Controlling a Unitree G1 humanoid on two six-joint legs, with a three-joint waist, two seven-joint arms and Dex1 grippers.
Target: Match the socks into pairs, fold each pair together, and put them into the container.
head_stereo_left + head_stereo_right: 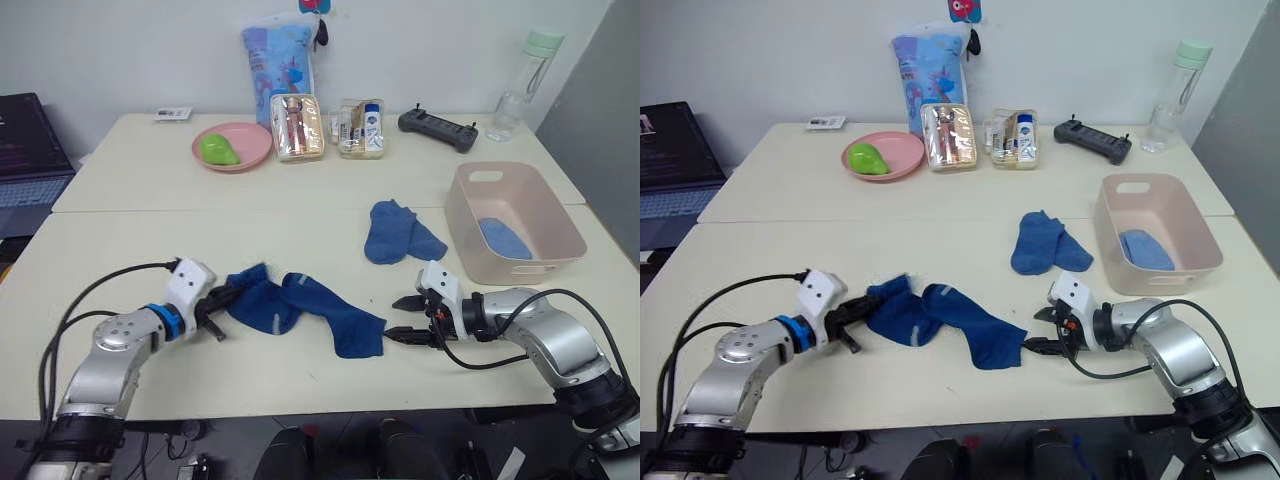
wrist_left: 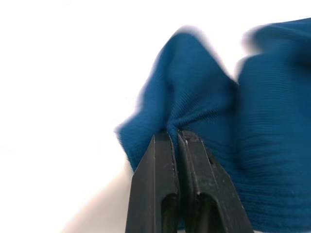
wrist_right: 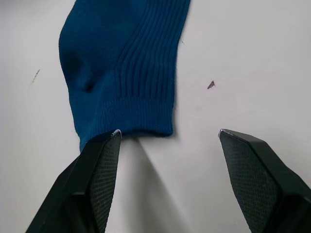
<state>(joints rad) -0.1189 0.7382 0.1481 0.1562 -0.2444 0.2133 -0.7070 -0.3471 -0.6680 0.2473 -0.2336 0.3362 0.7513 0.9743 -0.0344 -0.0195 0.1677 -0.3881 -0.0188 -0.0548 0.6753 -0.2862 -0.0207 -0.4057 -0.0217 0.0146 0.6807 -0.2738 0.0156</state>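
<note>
Two dark blue socks lie near the table's front. My left gripper (image 1: 222,300) is shut on the edge of the left sock (image 1: 255,298); in the left wrist view its fingers (image 2: 160,165) pinch a fold of the knit (image 2: 194,97). The other dark sock (image 1: 335,312) stretches to the right, its cuff (image 3: 131,114) just ahead of my open right gripper (image 1: 410,318), with nothing between the fingers. A medium-blue pair of socks (image 1: 400,232) rests left of the pink container (image 1: 470,245). A light blue sock (image 1: 503,238) lies inside the container.
Along the far side stand a pink plate (image 1: 250,150) with a green item, a tall printed bag (image 1: 278,60), two clear pouches (image 1: 297,127), a black controller (image 1: 438,128) and a water bottle (image 1: 527,80). A laptop (image 1: 25,150) sits off the left edge.
</note>
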